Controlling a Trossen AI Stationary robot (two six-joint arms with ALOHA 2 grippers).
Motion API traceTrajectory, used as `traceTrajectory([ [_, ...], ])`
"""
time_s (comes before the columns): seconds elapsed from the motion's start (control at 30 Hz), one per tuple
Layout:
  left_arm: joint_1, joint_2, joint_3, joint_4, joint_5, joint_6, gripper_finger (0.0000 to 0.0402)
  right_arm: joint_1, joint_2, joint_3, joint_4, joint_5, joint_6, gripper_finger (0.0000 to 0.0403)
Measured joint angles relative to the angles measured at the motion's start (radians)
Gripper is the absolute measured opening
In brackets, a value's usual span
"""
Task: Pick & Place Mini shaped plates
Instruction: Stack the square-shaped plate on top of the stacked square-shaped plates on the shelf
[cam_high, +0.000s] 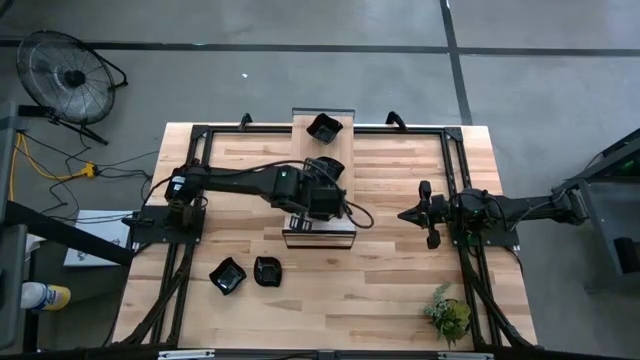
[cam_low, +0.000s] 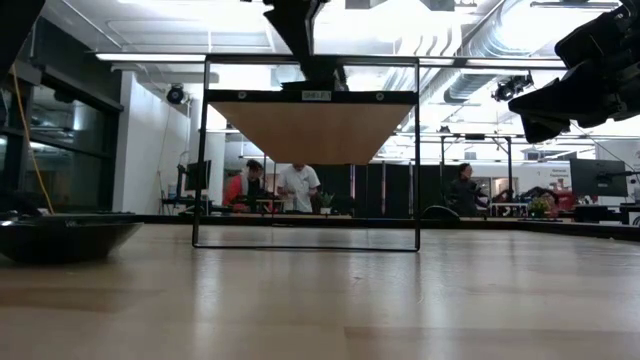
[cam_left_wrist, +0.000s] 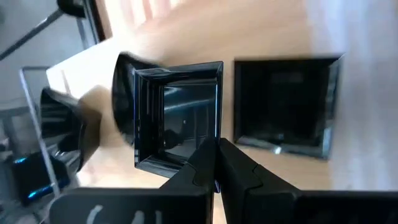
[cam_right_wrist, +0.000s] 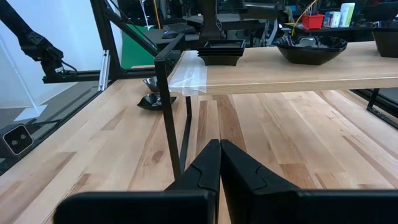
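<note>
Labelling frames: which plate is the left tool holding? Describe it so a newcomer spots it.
Start at the small raised wooden shelf mid-table in the high view, under the left arm. The left tool there pinches the rim of a glossy black square plate. Unlike the flatter square dish lying beside it, this one has deep stepped walls and is the only one gripped.

Four mini shaped plates (cam_high: 324, 128) show from above, plus one small green plant (cam_high: 448, 314).
</note>
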Motion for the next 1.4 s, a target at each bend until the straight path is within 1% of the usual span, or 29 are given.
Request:
traceTrajectory([
  [0.07, -0.014, 0.0, 0.0, 0.028, 0.008, -0.008, 0.0005, 0.0, 0.0, 0.0, 0.0, 0.0, 0.0, 0.0005],
  [0.13, -0.035, 0.0, 0.0, 0.04, -0.017, -0.024, 0.0005, 0.0, 0.0, 0.0, 0.0, 0.0, 0.0, 0.0005],
  [0.23, -0.063, 0.0, 0.0, 0.036, -0.052, -0.056, 0.0005, 0.0, 0.0, 0.0, 0.0, 0.0, 0.0, 0.0005],
  [0.47, -0.116, 0.0, -0.001, 0.029, -0.073, -0.116, 0.0005, 0.0, 0.0, 0.0, 0.0, 0.0, 0.0, 0.0005],
  [0.6, -0.132, 0.001, -0.054, 0.038, -0.076, -0.164, 0.0005, 0.0, 0.0, 0.0, 0.0, 0.0, 0.0, 0.0005],
  [0.7, -0.141, 0.002, -0.09, 0.053, -0.072, -0.173, 0.0005, 0.0, 0.0, 0.0, 0.0, 0.0, 0.0, 0.0004],
  [0.8, -0.142, 0.002, -0.118, 0.103, -0.044, -0.158, 0.0005, 0.0, 0.0, 0.0, 0.0, 0.0, 0.0, 0.0005],
  [0.9, -0.141, 0.002, -0.126, 0.112, -0.038, -0.158, 0.0005, 0.0, 0.0, 0.0, 0.0, 0.0, 0.0, 0.0004],
  [1.07, -0.14, 0.002, -0.126, 0.102, -0.04, -0.156, 0.0005, 0.0, 0.0, 0.0, 0.0, 0.0, 0.0, 0.0004],
  [1.23, -0.14, 0.002, -0.126, 0.088, -0.077, -0.182, 0.0005, 0.0, 0.0, 0.0, 0.0, 0.0, 0.0, 0.0004],
  [1.4, -0.14, 0.001, -0.131, 0.053, -0.057, -0.182, 0.0005, 0.0, 0.0, 0.0, 0.0, 0.0, 0.0, 0.0005],
])
